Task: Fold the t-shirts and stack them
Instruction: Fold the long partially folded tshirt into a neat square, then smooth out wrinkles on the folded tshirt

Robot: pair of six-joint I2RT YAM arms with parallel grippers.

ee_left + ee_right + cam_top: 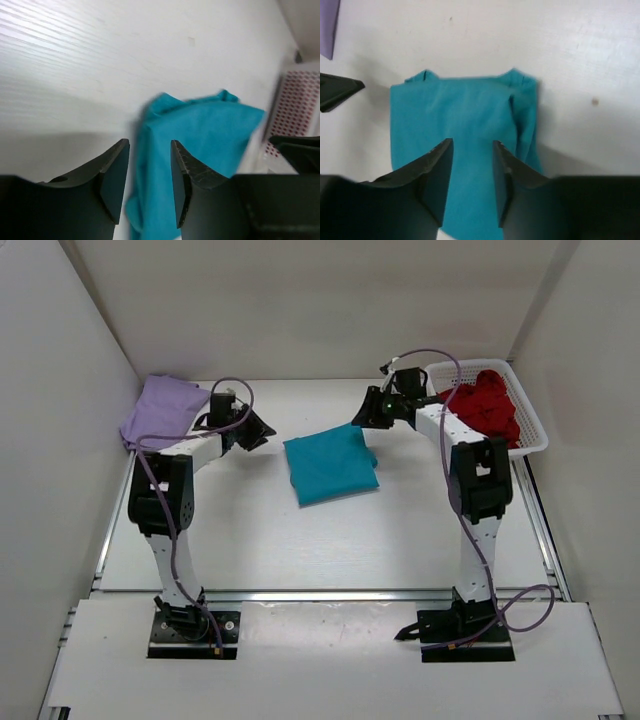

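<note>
White table (250, 540), teal shirt (330, 468) folded at centre btwn my left gripper (262, 430) & right gripper (360, 420), both narrow, empty. Risk: pinch top layer only, fold spills open.

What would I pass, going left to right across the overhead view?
From the left: lavender shirt → left gripper → teal shirt → dark red shirt, heaped in the white basket. The right gripper overlaps the teal shirt's right edge, so it is left out.
</note>
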